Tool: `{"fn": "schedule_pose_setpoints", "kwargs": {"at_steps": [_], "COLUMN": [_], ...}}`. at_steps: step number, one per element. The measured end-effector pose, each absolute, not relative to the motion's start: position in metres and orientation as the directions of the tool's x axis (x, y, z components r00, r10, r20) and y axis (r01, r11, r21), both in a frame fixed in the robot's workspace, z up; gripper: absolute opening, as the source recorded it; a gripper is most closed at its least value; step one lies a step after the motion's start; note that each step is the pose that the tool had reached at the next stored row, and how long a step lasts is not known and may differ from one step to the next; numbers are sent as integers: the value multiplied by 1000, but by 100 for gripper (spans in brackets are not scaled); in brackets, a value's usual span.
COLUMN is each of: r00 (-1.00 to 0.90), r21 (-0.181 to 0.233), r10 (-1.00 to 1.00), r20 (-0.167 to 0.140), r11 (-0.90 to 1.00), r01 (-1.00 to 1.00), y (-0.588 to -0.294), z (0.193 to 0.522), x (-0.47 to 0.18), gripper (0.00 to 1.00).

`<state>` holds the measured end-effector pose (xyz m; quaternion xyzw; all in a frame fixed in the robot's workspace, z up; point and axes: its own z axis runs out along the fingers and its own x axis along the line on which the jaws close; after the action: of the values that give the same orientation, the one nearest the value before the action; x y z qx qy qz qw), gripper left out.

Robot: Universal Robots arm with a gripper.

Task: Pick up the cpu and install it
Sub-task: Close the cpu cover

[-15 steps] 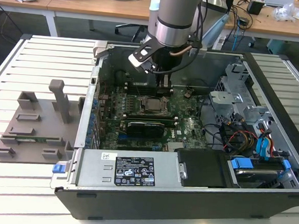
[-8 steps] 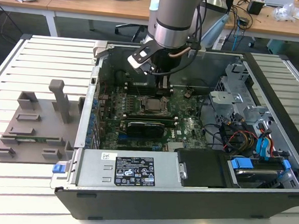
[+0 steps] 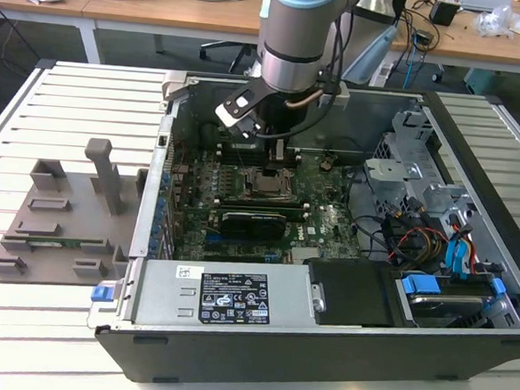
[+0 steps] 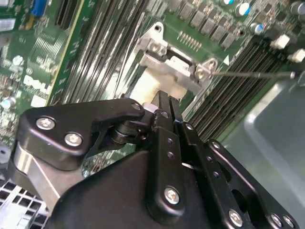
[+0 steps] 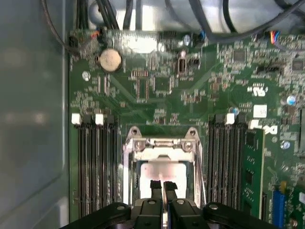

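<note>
Lab or workshop: open computer case point(image 3: 322, 333) on slatted workbench point(image 3: 19, 321), cluttered desks point(image 3: 166, 5) behind.

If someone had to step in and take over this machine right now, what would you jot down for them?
Gripper: over the motherboard's socket frame inside the open computer case, fingertips close together just above the cpu.
Cpu: pale square lying within the socket frame; whether it is gripped or released is unclear.
Holder tray: on the table at the exterior view's left.
Done: cpu brought to the socket.
Left: confirm seating.
</note>
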<state>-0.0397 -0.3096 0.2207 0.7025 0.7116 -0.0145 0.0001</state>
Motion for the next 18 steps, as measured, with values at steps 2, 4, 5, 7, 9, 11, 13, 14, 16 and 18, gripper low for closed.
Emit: {"fn": "schedule_pose_setpoints", "kwargs": {"at_steps": [2, 4, 5, 7, 9, 11, 13, 14, 16, 18], "r00": [-13, -13, -13, -13, -13, -13, -13, -13, -13, -13], "r21": [-20, -20, -20, -20, -20, -20, -21, -21, -20, -20], "r10": [1000, 1000, 1000, 1000, 1000, 1000, 1000, 1000, 1000, 1000], "r20": [-21, -20, -21, -21, -21, -21, -21, -21, -21, -20], "r11": [13, 12, 13, 13, 13, 13, 13, 13, 13, 13], "r01": [1000, 1000, 1000, 1000, 1000, 1000, 1000, 1000, 1000, 1000], "y": [-310, -310, -310, -310, -310, -310, -310, -310, -310, -310], "z": [217, 212, 210, 209, 206, 205, 205, 205, 205, 206], "x": [-46, -50, -51, -53, -55, -56, -56, -56, -55, -54], "gripper": [16, 16, 16, 16, 16, 16, 16, 16, 16, 16]}}
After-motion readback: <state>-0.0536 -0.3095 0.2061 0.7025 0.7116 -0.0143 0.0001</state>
